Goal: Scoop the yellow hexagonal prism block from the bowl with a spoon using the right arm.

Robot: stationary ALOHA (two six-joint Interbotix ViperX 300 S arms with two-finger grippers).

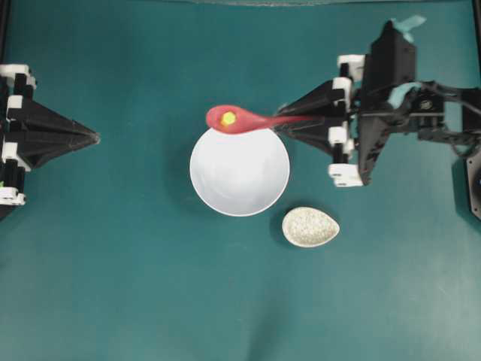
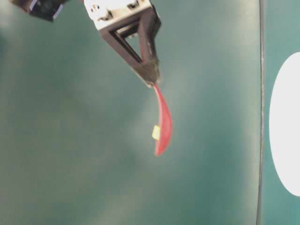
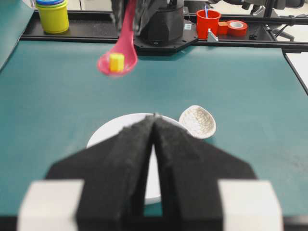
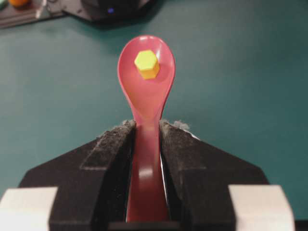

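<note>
My right gripper (image 1: 294, 119) is shut on the handle of the pink-red spoon (image 1: 244, 120) and holds it in the air above the far rim of the white bowl (image 1: 239, 171). The yellow hexagonal prism block (image 1: 228, 118) lies in the spoon's scoop. In the right wrist view the block (image 4: 147, 64) sits in the scoop of the spoon (image 4: 147, 96), and the gripper (image 4: 147, 126) clamps the handle. The left wrist view shows the spoon (image 3: 120, 48) with the block (image 3: 116, 62) above the bowl (image 3: 108, 132). My left gripper (image 1: 96, 138) is shut and empty, left of the bowl.
A small speckled egg-shaped spoon rest (image 1: 310, 227) lies on the teal table just right of the bowl's near side. In the left wrist view a yellow cup stack (image 3: 53, 15), a red cup (image 3: 208, 23) and a tape roll (image 3: 237, 27) stand at the table's far edge.
</note>
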